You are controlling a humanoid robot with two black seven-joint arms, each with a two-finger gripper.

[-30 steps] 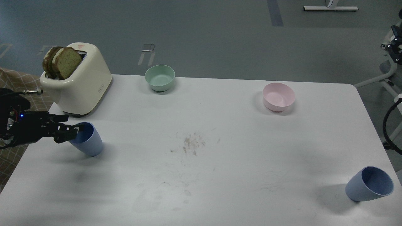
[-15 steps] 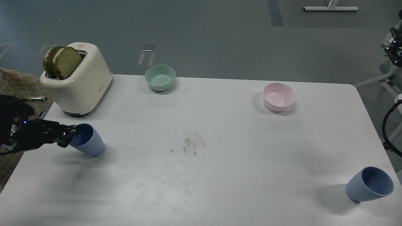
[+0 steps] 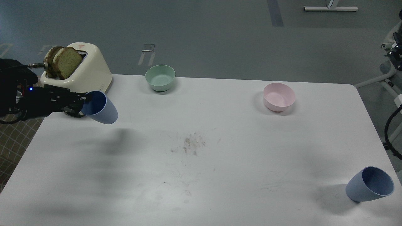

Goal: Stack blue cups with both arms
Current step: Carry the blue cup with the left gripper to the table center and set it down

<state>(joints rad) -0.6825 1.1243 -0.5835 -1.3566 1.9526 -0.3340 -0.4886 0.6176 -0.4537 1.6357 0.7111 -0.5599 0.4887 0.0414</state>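
**L gripper has one blue cup up off the table**

My left gripper (image 3: 80, 103) is clamped on the rim of the first blue cup (image 3: 101, 107), one finger inside the mouth, the other outside (the fingers are dark, so I can't see the contact in detail). The cup is tipped, mouth toward my arm at the left, base pointing right. It hangs clear of the white table (image 3: 220, 175), w/ its shadow lying below and to the right on the tabletop. It sits just in front of the cream toaster (image 3: 91, 70), which has two slices of brown bread (image 3: 61, 61) standing in its slots.

The second blue cup (image 3: 370, 184) rests near the table's front right corner, leaning w/ its mouth facing up and right, well apart from the first.

Only a bit of my right arm is in the head view, so nothing to tell on that gripper.

Along the far edge: a pale green bowl (image 3: 160, 77) and a pale pink bowl (image 3: 279, 96), both upright. Some brownish crumbs (image 3: 192, 143) mark the table's middle.
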